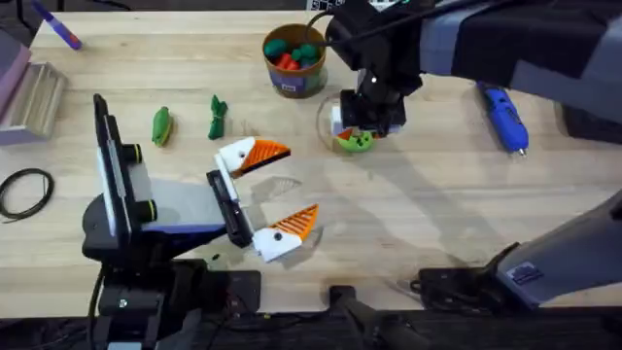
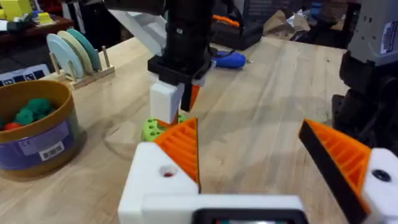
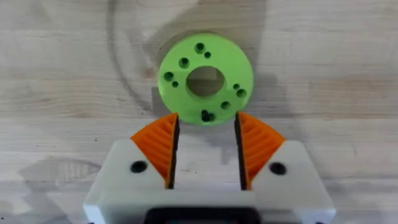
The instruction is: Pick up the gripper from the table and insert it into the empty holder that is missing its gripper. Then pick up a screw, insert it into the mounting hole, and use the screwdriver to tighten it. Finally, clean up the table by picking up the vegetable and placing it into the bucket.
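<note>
**Right hand over the green disc, bucket just beyond it**

I see the bucket [image 1: 294, 60] standing upright on the worktop [image 1: 418, 204], just past my right hand [image 1: 355, 131] and a little to its left. It already holds several pieces, teal-green and red ones, piled below the rim.

My right hand hangs straight down over the flat green disc with holes [image 3: 205, 79]. In its wrist view the orange pads stand apart with a moderate gap, the disc lying flat just ahead of the tips, and nothing between them.

The screwdriver [image 1: 504, 119] lies flat well off to the right of that hand, its long axis running away from me, the thin metal tip toward my side.

My left hand [image 1: 267, 199] lies low and spread wide, fingers well apart, empty. Both its white mounts carry orange fingers.

Beyond the left hand's far side two vegetables lie on the worktop: a yellow-green one [image 1: 161, 126] and a dark green one [image 1: 218, 117].
</note>
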Controlling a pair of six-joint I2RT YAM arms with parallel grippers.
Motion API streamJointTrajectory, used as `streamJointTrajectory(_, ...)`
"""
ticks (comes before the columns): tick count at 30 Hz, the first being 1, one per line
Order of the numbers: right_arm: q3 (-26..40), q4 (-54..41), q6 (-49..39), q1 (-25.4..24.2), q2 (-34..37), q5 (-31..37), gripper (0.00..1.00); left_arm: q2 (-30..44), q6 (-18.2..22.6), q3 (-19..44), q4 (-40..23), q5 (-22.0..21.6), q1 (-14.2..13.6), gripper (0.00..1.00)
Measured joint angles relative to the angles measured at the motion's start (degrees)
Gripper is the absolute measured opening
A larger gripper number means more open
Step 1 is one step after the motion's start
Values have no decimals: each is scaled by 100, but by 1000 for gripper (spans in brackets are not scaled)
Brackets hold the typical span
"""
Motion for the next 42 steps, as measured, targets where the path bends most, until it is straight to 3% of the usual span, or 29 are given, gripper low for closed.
streamJointTrajectory(18, -1, 61, 0, 0, 278, 0, 492, -2, 0, 0, 0, 0, 0, 986)
streamJointTrajectory(30, -103, 148, 19, 4, 277, 0, 274, -1, 0, 0, 0, 0, 0, 985)
streamJointTrajectory(39, -129, 227, 43, 4, 273, 21, 20, -2, 0, 0, 0, 0, 0, 985)
streamJointTrajectory(42, -138, 238, 60, 4, 275, 22, 10, 0, 0, 0, 0, 0, 0, 985)
